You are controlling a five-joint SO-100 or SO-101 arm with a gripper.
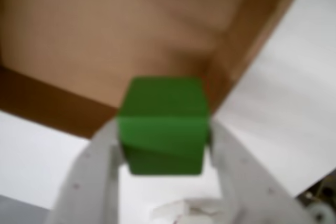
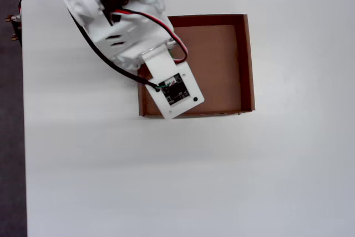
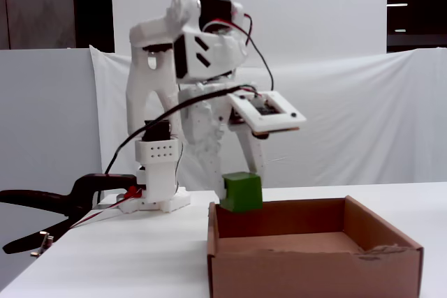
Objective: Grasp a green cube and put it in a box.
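Carry step in hand: the green cube (image 3: 242,192) is pinched between the two white fingers (image 1: 100,156) of the gripper (image 1: 164,145) and held in the air, just above the left wall of the cardboard box (image 3: 314,270) in the fixed view. The next move is judged to call for a short advance over the box floor, then a release.

Height above the rim is shown only by the fixed view. In the overhead view the cube is hidden under the wrist camera board (image 2: 176,90); the box (image 2: 247,59) is seen empty.
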